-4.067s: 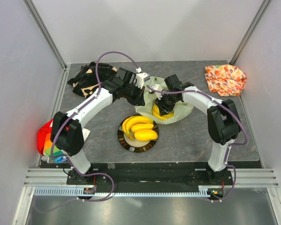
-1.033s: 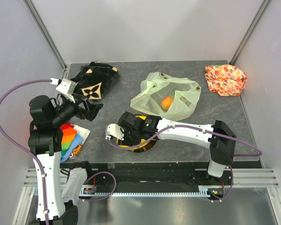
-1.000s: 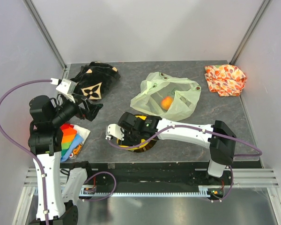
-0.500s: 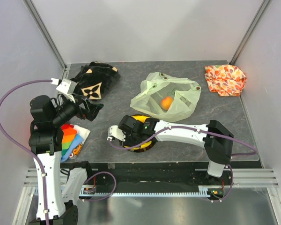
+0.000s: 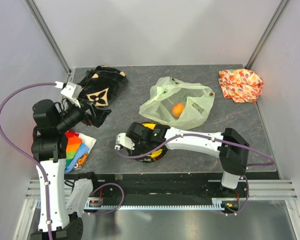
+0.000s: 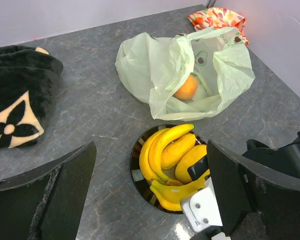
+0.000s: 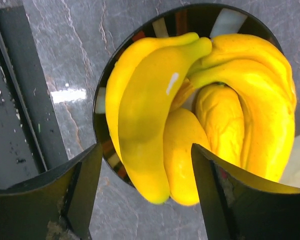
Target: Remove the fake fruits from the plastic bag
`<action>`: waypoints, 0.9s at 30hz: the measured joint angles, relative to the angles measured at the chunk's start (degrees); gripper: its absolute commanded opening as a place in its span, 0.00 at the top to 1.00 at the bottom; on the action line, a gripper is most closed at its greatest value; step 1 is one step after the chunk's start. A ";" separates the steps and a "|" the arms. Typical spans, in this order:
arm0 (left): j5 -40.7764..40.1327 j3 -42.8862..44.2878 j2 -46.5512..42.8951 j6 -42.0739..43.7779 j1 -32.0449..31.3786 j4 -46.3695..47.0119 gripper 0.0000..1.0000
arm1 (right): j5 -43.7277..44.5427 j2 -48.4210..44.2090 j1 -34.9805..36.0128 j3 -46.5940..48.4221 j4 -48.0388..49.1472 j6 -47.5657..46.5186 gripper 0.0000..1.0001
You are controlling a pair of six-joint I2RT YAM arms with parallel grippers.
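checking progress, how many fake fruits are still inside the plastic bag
1: a small round orange-pink plastic peach lying in the open mouth of the crinkly translucent pale green plastic bag. Its folds could hide more.

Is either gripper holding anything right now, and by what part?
Nothing is held. Both the left gripper and right gripper are open; the right hovers over the bananas.

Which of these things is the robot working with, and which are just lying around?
In the job: plastic bag, peach inside it, bananas and yellow fruit on the plate.
Lying about: black cloth, orange leaf-print cloth, rainbow-coloured thing at the left edge.
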 measured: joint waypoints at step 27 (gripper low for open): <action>-3.87 19.15 44.19 1.62 -28.68 4.50 0.01 | -11.43 1.99 -38.97 28.52 -18.34 2.32 0.46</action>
